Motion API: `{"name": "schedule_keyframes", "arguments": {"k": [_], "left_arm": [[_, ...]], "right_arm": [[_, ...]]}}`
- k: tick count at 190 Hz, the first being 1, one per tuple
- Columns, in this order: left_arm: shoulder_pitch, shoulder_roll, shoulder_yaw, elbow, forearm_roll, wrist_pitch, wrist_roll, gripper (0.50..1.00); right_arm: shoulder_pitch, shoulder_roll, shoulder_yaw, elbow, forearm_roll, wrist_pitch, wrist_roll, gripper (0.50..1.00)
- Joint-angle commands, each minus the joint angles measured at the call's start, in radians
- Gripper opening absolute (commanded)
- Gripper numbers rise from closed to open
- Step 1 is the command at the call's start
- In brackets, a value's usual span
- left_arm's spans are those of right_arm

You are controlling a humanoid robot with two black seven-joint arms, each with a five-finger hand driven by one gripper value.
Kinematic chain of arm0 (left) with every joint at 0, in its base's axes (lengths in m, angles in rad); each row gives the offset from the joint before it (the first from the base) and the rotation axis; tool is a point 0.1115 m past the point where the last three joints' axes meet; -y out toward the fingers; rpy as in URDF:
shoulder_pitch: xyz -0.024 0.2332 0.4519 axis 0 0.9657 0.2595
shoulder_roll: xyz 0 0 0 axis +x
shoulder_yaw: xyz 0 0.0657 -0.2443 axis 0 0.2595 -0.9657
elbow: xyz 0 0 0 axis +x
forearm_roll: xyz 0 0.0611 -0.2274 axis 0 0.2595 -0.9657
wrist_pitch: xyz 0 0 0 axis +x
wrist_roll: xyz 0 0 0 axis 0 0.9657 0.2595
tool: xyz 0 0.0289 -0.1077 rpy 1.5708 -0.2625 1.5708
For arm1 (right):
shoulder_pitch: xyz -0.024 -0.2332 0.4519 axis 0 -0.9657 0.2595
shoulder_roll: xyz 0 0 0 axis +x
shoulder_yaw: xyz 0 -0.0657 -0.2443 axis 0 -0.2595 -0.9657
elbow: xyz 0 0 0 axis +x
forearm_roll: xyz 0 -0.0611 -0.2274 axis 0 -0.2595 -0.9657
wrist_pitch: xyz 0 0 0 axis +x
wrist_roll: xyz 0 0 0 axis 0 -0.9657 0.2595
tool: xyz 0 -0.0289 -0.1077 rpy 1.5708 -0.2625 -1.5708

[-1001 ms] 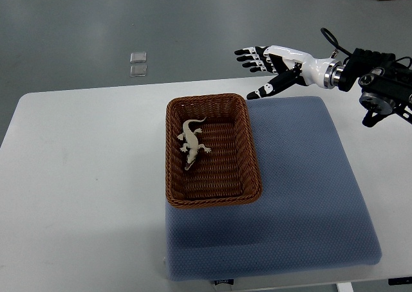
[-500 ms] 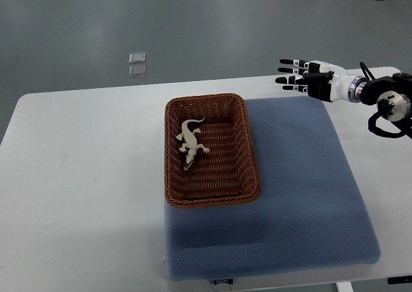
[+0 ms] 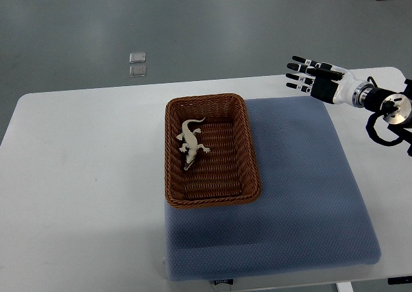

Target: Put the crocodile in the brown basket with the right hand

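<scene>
the crocodile (image 3: 192,143) lies flat inside the basket (image 3: 213,201) (placing looks done) — so the right hand (image 3: 315,81) hangs empty, fingers spread wide, well apart from it.

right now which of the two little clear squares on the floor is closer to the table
The lower square in the picture; it lies nearer the table and its far edge, while the upper square sits just beyond it.
</scene>
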Motion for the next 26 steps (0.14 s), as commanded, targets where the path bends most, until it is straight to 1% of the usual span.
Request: {"name": "schedule_keyframes", "arguments": {"k": [1,26], "left_arm": [[0.0,0.0,0.0,0.0,0.0,0.0,0.0,1.0],[0.0,0.0,0.0,0.0,0.0,0.0,0.0,1.0]], "right_arm": [[-0.001,0.001,0.0,0.002,0.0,0.008,0.001,0.932],[0.0,-0.002,0.001,0.0,0.003,0.005,0.002,0.932]]}}
